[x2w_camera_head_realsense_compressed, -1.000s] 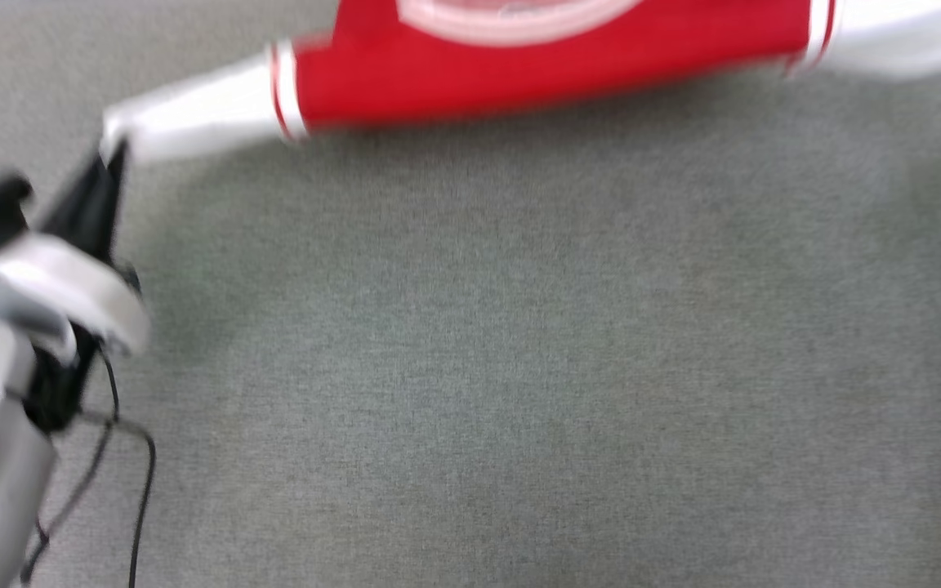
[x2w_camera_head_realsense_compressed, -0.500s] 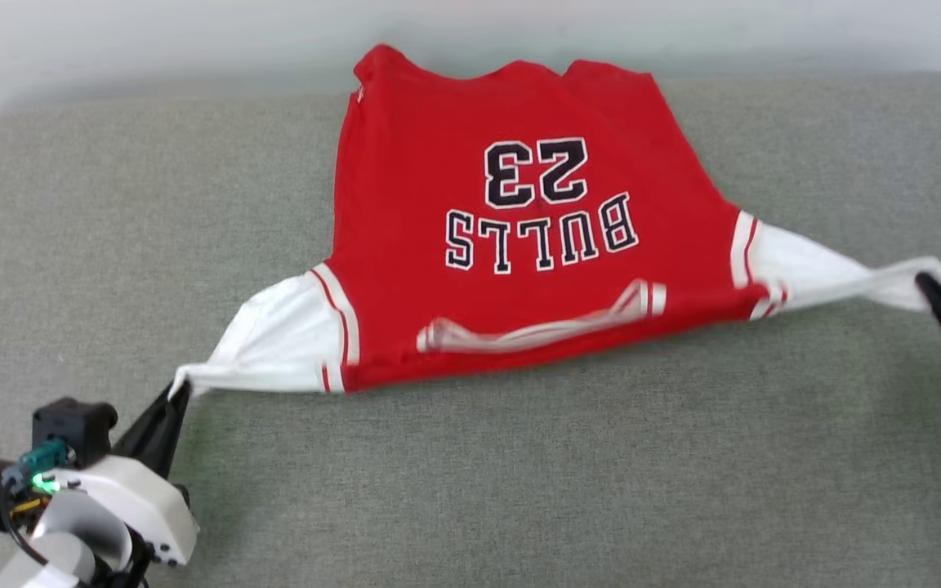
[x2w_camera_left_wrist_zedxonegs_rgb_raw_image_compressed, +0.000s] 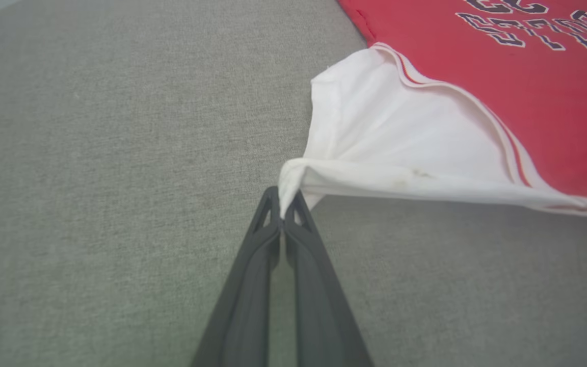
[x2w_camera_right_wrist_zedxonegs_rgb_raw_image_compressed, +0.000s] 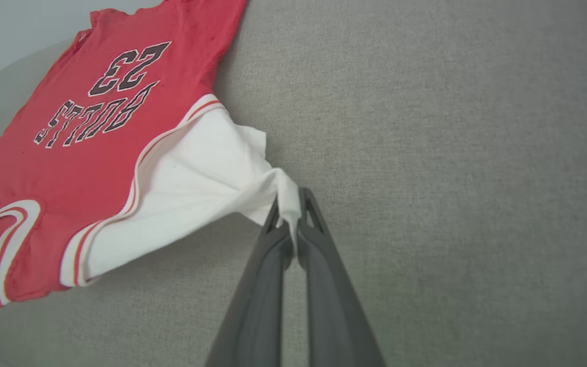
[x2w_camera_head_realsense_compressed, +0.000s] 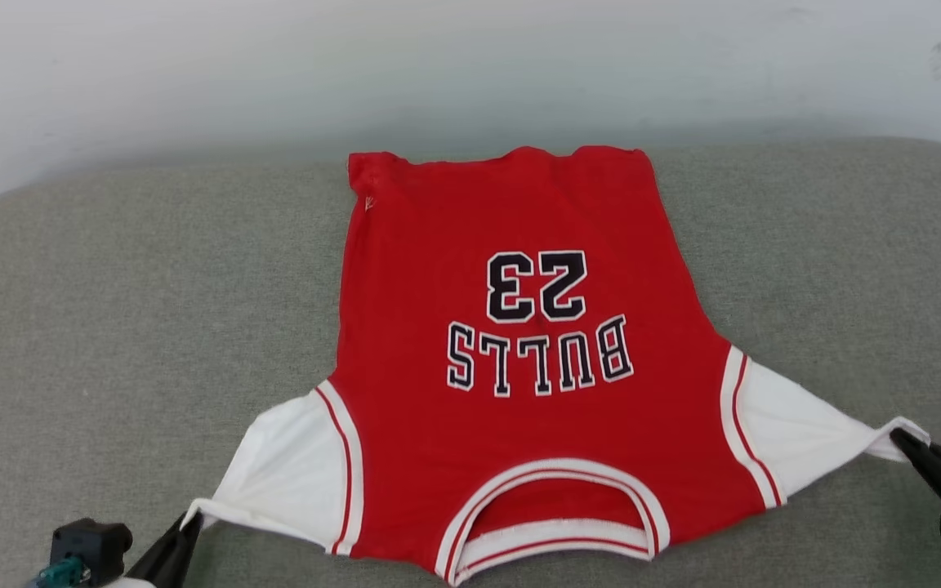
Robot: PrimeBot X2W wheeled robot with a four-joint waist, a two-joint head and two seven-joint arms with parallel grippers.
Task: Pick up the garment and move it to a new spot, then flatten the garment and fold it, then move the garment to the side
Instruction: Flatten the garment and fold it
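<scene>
On the grey padded surface (x2w_camera_head_realsense_compressed: pixel 111 327) the red BULLS jersey (x2w_camera_head_realsense_compressed: pixel 519 343) lies print-up, collar toward the robot, its sleeve-to-sleeve axis stretched crosswise between the left gripper (x2w_camera_left_wrist_zedxonegs_rgb_raw_image_compressed: pixel 283 210), pinching the tip of the left sleeve (x2w_camera_head_realsense_compressed: pixel 283 474), and the right gripper (x2w_camera_right_wrist_zedxonegs_rgb_raw_image_compressed: pixel 291 211), pinching the tip of the right sleeve (x2w_camera_head_realsense_compressed: pixel 797 433).

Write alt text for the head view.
A red BULLS 23 jersey lies spread on a grey cushion, collar nearest the camera. The left gripper and right gripper each pinch a white sleeve tip in shut jaws.
</scene>
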